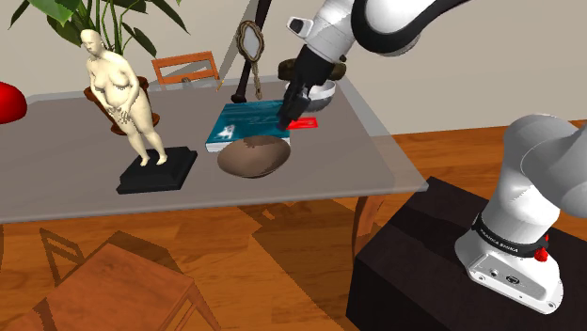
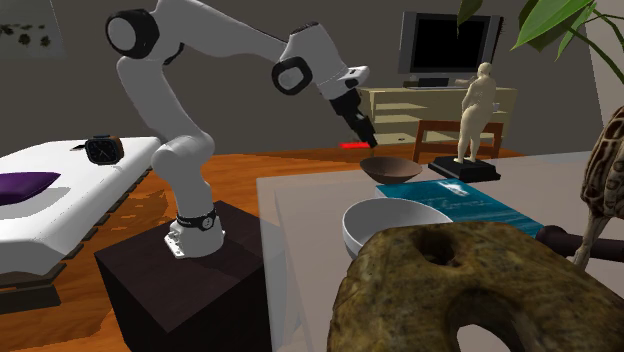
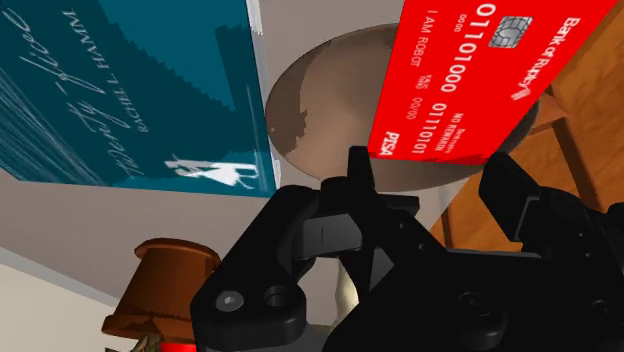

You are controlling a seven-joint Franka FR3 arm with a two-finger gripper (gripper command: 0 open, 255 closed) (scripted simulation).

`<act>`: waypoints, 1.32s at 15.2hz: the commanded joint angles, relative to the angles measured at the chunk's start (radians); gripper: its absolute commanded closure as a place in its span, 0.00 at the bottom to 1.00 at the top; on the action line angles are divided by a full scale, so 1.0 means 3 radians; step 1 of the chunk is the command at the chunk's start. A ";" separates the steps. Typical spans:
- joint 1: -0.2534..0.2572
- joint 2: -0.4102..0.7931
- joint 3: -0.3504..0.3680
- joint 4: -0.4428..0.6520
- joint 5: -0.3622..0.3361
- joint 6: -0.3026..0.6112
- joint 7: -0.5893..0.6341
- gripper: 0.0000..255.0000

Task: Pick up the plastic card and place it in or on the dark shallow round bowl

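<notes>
A red bank card (image 3: 470,80) hangs in the air with my gripper (image 3: 430,172) shut on its near end. The black fingers (image 3: 358,180) clasp the card's two sides. Beneath the card lies the dark brown shallow round bowl (image 3: 325,110), next to a teal book (image 3: 130,90). In the shoulder view the gripper (image 1: 290,119) holds the card (image 1: 304,123) at the book's right edge, up and to the right of the bowl (image 1: 254,155). In the second exterior view the card (image 2: 353,145) hangs below the gripper (image 2: 364,134), a little left of and above the bowl (image 2: 390,167).
On the grey table (image 1: 357,174) the teal book (image 1: 246,122) lies behind the bowl. A white bowl (image 1: 325,91) sits at the back right, a nude statue (image 1: 124,94) on a black base at the left, and a dark ornament (image 1: 249,56) behind the book.
</notes>
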 commanded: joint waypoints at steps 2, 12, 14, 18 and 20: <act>0.0026 0.0353 0.0053 0.0333 -0.0009 0.0032 0.0082 1.00; 0.0070 0.1148 0.0167 0.1033 -0.0065 0.0161 0.0257 1.00; 0.0076 0.1178 0.0169 0.0977 -0.0031 0.0245 0.0220 1.00; 0.0086 0.1247 0.0174 0.0876 0.0048 0.0411 0.0139 1.00; 0.0091 0.1286 0.0177 0.0830 0.0093 0.0493 0.0094 1.00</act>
